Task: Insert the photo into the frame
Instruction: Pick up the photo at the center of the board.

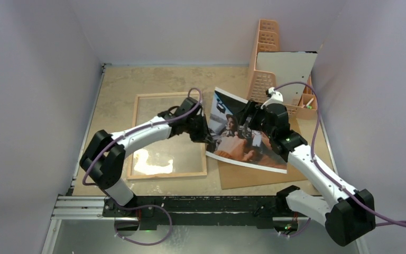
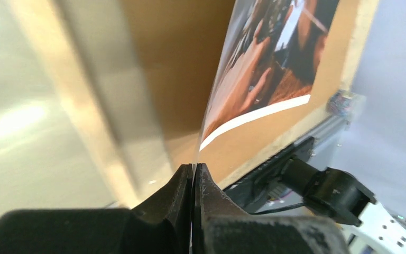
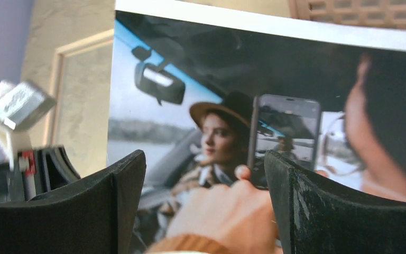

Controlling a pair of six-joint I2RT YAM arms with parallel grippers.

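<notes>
We have left hand (image 2: 194,173) clamped on photo (image 1: 227,114) edge; right hand (image 3: 203,174) open over it; frame (image 1: 164,175) centre-left on tabletop (image 1: 121,79).

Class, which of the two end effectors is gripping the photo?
The left end effector: its jaws are pinched shut on the edge of the photo, whereas the right end effector hangs open over it.

The table (image 1: 121,79) is carrying the frame (image 1: 164,153) left of the left gripper (image 1: 207,136), a brown board (image 1: 248,174) right, a basket (image 1: 264,47) beyond
</notes>
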